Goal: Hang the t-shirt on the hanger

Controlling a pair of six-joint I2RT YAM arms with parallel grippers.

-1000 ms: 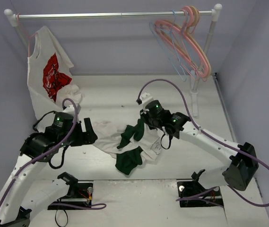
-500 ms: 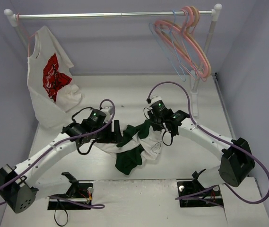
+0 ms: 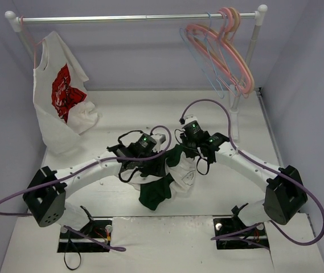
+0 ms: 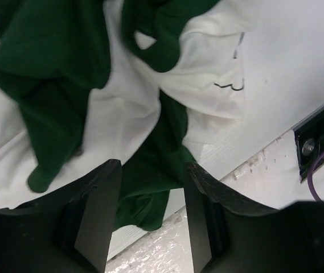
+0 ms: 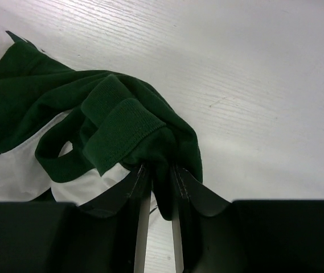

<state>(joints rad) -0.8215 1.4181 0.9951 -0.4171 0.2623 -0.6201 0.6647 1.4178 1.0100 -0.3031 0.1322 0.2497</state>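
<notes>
The dark green and white t-shirt (image 3: pixel 160 183) lies crumpled at the table's middle. My right gripper (image 3: pixel 179 152) is shut on its green ribbed collar (image 5: pixel 122 125), with the fabric pinched between the fingers (image 5: pixel 159 170). My left gripper (image 3: pixel 157 160) hovers open just above the shirt's left part. In the left wrist view its jaws (image 4: pixel 151 168) stand partly open over green and white folds (image 4: pixel 48 68) and hold nothing. The thin light-blue hanger (image 3: pixel 202 63) hangs on the rail at the back right, among the pink hangers.
A white shirt with red print (image 3: pixel 59 94) hangs at the rail's left end. Thick pink hangers (image 3: pixel 230 54) hang on the rail (image 3: pixel 139 18) at the right, next to the rack's post (image 3: pixel 237 111). Black mounting plates (image 3: pixel 238 233) lie at the near edge.
My left arm has swung from the table's left side to the middle, and its open gripper is now over the shirt. My right gripper has kept its hold on the collar and shifted slightly.
</notes>
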